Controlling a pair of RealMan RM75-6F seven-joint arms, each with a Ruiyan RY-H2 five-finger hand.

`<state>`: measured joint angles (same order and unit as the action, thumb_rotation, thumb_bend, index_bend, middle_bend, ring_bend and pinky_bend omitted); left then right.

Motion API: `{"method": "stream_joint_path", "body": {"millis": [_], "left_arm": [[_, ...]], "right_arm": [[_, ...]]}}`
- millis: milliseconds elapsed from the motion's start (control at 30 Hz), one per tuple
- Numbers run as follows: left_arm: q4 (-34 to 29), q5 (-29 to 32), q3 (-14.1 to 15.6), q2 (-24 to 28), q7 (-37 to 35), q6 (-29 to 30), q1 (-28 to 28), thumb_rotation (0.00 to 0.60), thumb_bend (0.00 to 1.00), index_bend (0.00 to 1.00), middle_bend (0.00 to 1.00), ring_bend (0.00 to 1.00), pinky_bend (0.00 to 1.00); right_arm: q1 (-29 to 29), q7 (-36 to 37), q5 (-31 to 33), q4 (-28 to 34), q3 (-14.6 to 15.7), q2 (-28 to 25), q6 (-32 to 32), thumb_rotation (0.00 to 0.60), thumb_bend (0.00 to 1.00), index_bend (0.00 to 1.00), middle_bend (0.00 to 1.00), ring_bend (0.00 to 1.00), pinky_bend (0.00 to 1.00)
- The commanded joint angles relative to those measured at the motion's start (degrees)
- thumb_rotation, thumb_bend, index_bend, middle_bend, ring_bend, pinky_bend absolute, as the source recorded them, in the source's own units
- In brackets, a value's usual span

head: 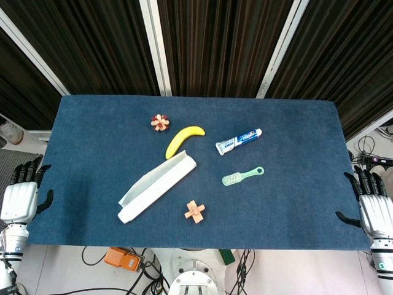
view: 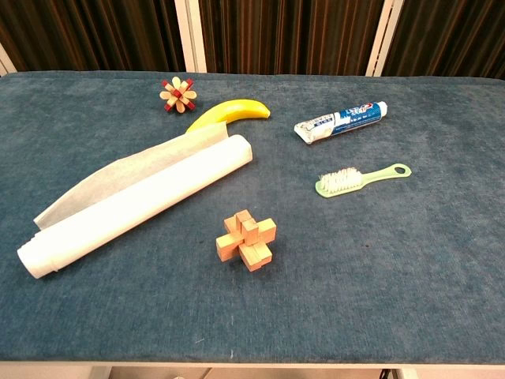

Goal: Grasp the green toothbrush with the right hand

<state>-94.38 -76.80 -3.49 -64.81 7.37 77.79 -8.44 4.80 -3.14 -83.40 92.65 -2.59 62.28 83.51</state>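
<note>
Nearest the camera in the chest view sits a wooden burr puzzle (view: 246,241), with a roll of white paper (view: 134,205) lying slantwise to its left, partly unrolled. Both hands rest at the near corners of the counter (head: 295,203): the right hand (head: 373,209) off the right edge and the left hand (head: 19,196) off the left edge, each holding nothing with its dark fingers apart and pointing away from the robot.

Farther in, the green toothbrush (view: 360,178) lies flat on the blue cloth, bristles up, its head toward the robot's left and its ringed handle end toward the right. It is well apart from the right hand and touched by nothing. Just beyond it lies a toothpaste tube (view: 341,121), then a banana (view: 229,112), whose near end is tucked behind the paper's loose edge, and a red-and-tan burr puzzle (view: 178,95) at the far side.

As I judge it, the risk lies in the toothbrush being thin and low: fingers closing from above may press it into the cloth or flick it aside. A reach that overshoots could nudge the toothpaste tube, which lies near.
</note>
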Motion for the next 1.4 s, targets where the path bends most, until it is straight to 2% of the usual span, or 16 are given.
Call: {"method": "stream_joint_path", "body": {"millis": [33,333,433,567,700,967,1133,1400], "left_arm": [[-0.1,0.1,0.0,0.1,0.0,0.0,0.0,0.6,0.41,0.17,0.02,0.0,0.05],[-0.2,0.3,-0.1,0.1,0.0,0.2,0.1,0.6,0.41,0.17,0.02,0.0,0.05],[-0.5,0.5,-0.1,0.1,0.0,0.5,0.4,0.6,0.41,0.17,0.02,0.0,0.05],[-0.6,0.6,-0.2,0.2,-0.1,0.8,0.6,0.6,0.41,0.17,0.02,0.0,0.05],[-0.6,0.9,-0.3,0.1,0.0,0.7,0.6,0.6,0.41,0.17,0.02,0.0,0.05],[-0.7,1.3,-0.5,0.2,0.2,0.8,0.6,0.6,0.41,0.17,0.02,0.0,0.05],[-0.8,1.5,-0.5,0.4,0.1,0.6,0.6,0.6,0.41,0.17,0.02,0.0,0.05],[-1.0,1.6,-0.4,0.6,-0.2,0.5,0.7,0.6,0.41,0.17,0.02,0.0,0.05]], "right_arm": [[0.1,-0.1,0.1,-0.1,-0.1,0.2,-0.3,0.6,0.22,0.2,0.05,0.0,0.0],[0.7,1.2,0.4,-1.9,-0.5,0.8,-1.7,0.6,0.22,0.23,0.05,0.0,0.0],[1.4,3.9,-0.3,-2.7,-0.5,0.6,-2.9,0.6,0.22,0.24,0.05,0.01,0.0],[3.7,8.3,-1.9,-4.9,-1.0,1.1,-5.4,0.6,0.22,0.28,0.08,0.04,0.0],[8.6,9.2,-2.9,-7.0,-1.9,2.2,-11.4,0.6,0.22,0.36,0.08,0.05,0.0],[19.0,8.2,-4.5,-12.2,-4.3,8.4,-21.3,0.6,0.25,0.46,0.08,0.05,0.0],[24.4,7.9,-4.3,-15.3,-4.9,13.3,-26.9,0.6,0.31,0.49,0.08,0.05,0.02],[30.2,8.0,-4.3,-22.1,-4.4,20.7,-32.2,0.6,0.35,0.5,0.08,0.05,0.02]]}}
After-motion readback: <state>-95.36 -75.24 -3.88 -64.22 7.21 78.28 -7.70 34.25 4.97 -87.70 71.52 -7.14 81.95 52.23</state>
